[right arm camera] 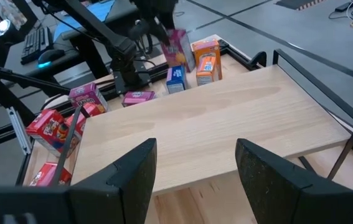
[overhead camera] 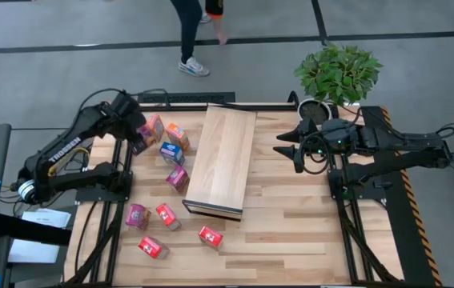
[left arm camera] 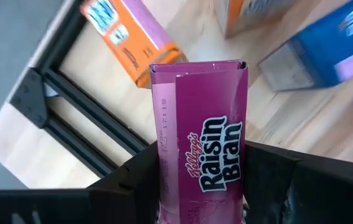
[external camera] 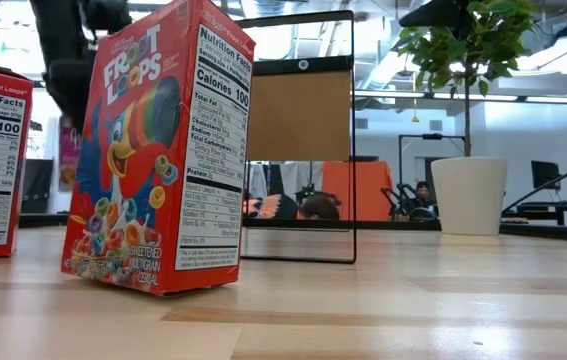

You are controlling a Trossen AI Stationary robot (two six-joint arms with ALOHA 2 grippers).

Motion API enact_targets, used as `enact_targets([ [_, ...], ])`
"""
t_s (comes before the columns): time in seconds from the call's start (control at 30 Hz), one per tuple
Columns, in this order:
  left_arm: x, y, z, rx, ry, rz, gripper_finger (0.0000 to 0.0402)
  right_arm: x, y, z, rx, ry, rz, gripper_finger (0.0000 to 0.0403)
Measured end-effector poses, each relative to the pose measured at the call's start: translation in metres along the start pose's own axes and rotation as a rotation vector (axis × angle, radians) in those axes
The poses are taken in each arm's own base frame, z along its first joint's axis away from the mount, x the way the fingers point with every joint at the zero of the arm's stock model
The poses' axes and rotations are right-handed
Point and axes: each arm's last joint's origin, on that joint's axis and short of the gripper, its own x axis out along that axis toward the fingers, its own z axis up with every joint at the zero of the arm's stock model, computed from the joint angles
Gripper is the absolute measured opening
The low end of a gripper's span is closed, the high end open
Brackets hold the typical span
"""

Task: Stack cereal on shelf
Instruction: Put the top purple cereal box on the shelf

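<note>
My left gripper (overhead camera: 137, 136) is shut on a magenta-purple Raisin Bran cereal box (left arm camera: 198, 118) above the table's far left corner, left of the shelf. The shelf (overhead camera: 222, 160) is a long pale wooden board on a thin black frame in the table's middle. Its end (external camera: 298, 115) shows in the low view. Other cereal boxes stand or lie left of it: two orange (overhead camera: 156, 126) (overhead camera: 177, 136), a blue (overhead camera: 172, 152), magenta ones (overhead camera: 177, 178) (overhead camera: 136, 216) and two red (overhead camera: 167, 214) (overhead camera: 210, 236) (overhead camera: 153, 247); a third red one is in front of its near end. My right gripper (overhead camera: 287, 146) hangs open to the right of the shelf. My left gripper pinches the magenta box between its two fingers (left arm camera: 132, 183), which stand on opposite sides of the box's near end (left arm camera: 201, 186). The fingers come slanting down from the table's left. The box sticks out beyond them, its closed end flap (left arm camera: 198, 67) foremost, lifted clear of the table.
A potted plant (overhead camera: 339, 76) stands at the table's far right corner. A person's legs (overhead camera: 190, 40) show on the floor beyond the far edge. A red Froot Loops box (external camera: 158, 150) stands close before the low camera. Bare tabletop lies right of the shelf (overhead camera: 291, 216).
</note>
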Motion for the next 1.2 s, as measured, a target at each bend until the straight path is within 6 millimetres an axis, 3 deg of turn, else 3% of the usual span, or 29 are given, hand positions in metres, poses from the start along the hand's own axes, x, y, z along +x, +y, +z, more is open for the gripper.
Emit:
enact_targets([
  [0.2, -0.049, 0.008, 0.009, -0.081, -0.083, -0.005, 0.0169, 0.000, 0.000, -0.001, -0.002, 0.012, -0.004, 0.0245],
  [0.37, -0.090, 0.013, 0.021, -0.234, -0.264, -0.106, 0.0169, 0.000, 0.000, -0.001, -0.002, 0.015, -0.005, 0.0245],
  [0.57, -0.122, 0.015, 0.042, -0.334, -0.491, -0.177, 0.0169, 0.000, -0.002, -0.005, 0.020, 0.052, -0.017, 0.0245],
  [0.7, -0.129, 0.010, 0.067, -0.337, -0.530, -0.256, 0.0169, -0.001, -0.004, -0.010, 0.045, 0.102, -0.037, 0.0245],
  [0.9, -0.133, -0.013, 0.119, -0.273, -0.527, -0.359, 0.0169, -0.001, -0.005, -0.015, 0.085, 0.150, -0.060, 0.0245],
  [1.2, -0.114, -0.060, 0.197, -0.203, -0.525, -0.291, 0.0169, -0.002, -0.006, -0.017, 0.117, 0.171, -0.072, 0.0245],
])
